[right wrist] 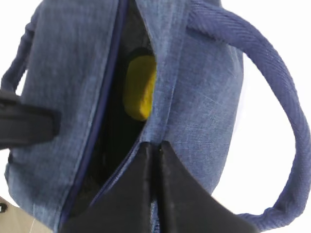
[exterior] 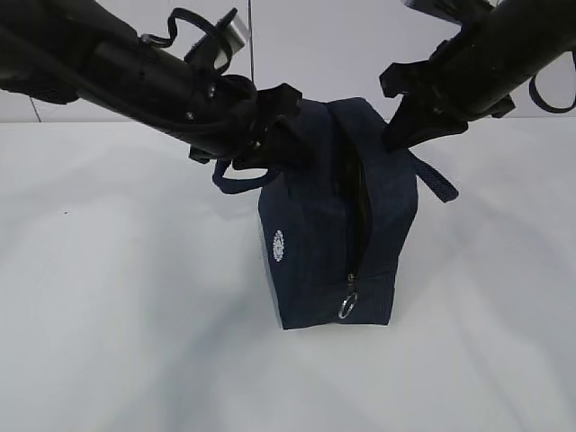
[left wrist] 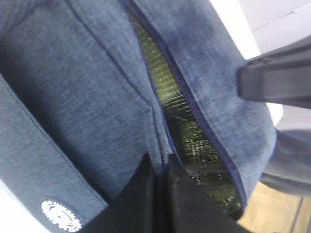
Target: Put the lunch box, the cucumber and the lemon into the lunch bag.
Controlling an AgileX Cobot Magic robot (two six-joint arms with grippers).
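Exterior view: the bag (exterior: 328, 216) is seen standing on the white worktop (exterior: 126, 306), its narrow end turned toward the camera, with the ring pull (exterior: 347, 306) hanging low on that end and the white logo (exterior: 278, 245) on its left side. The zipper is seen undone along the top, leaving a dark slit. The left gripper (exterior: 270, 135) is pressed against the bag's upper left edge, beside one loop handle (exterior: 238, 180). The right gripper (exterior: 400, 121) is set at the upper right edge, above the other handle (exterior: 436, 180).

In the left wrist view, the left gripper's (left wrist: 160, 179) jaws are seen pressed together on the fabric lip beside the zipper opening, and the quilted olive lining (left wrist: 194, 141) is exposed inside the slit. The logo (left wrist: 60, 216) is visible at the lower left.

In the right wrist view, the right gripper's (right wrist: 155, 165) jaws are likewise closed on the opposite lip of the bag (right wrist: 204, 97). Through the gap the lemon (right wrist: 138, 87) is seen lying inside the bag. The other arm's finger (right wrist: 26, 124) is seen at the far lip. One handle (right wrist: 272, 97) loops out to the right.

The lunch box and cucumber cannot be made out; the interior is mostly dark.
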